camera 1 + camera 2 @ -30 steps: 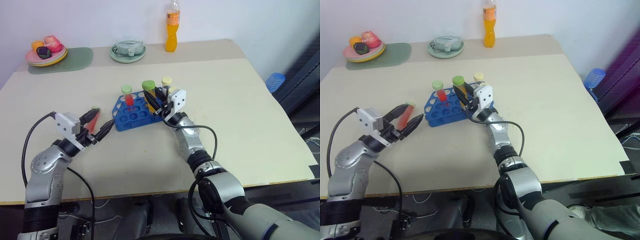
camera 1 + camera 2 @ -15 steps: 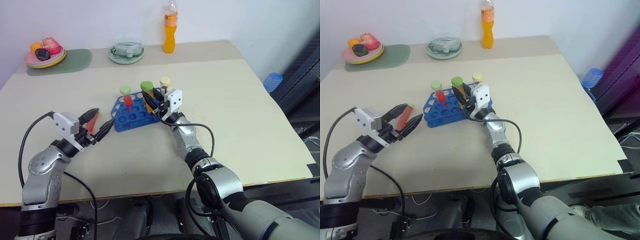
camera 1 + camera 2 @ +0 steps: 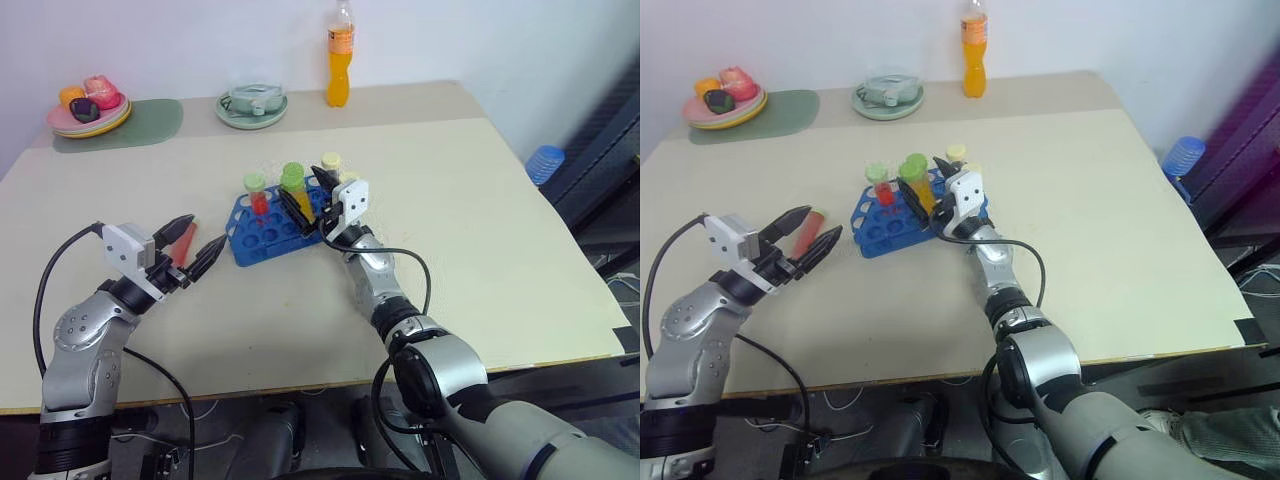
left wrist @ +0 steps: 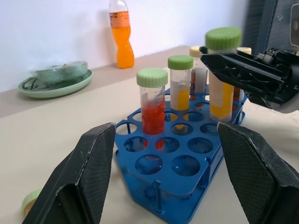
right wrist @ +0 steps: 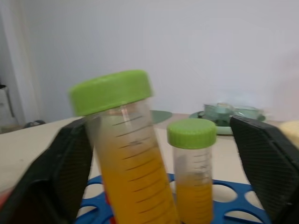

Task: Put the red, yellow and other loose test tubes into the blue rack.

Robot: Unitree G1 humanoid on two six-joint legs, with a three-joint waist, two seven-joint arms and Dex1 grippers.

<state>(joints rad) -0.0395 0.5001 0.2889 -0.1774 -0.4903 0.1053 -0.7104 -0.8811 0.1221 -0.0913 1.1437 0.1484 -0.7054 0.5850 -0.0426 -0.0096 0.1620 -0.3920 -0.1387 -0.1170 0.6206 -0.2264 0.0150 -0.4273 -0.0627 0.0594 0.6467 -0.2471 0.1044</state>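
The blue rack [image 3: 262, 235] stands mid-table. In it are a red tube with a light green cap [image 4: 152, 100], a small yellow tube [image 4: 180, 88], a cream-capped tube [image 3: 331, 162] and a larger yellow tube with a green cap [image 5: 126, 154], which leans. My right gripper [image 3: 304, 196] is open, with a finger on each side of the larger yellow tube and apart from it. Left of the rack, a loose red tube [image 3: 808, 222] lies on the table. My left gripper [image 3: 196, 244] hovers open over it, with nothing between its fingers.
Along the table's far edge stand an orange drink bottle [image 3: 343, 65], a round pale green dish [image 3: 250, 103] and a plate of fruit [image 3: 88, 108] on a green mat. A blue object [image 3: 548, 160] sits off the table's right side.
My right gripper has opened and let go of the larger yellow tube, which now stands leaning in the rack. The left arm has not moved.
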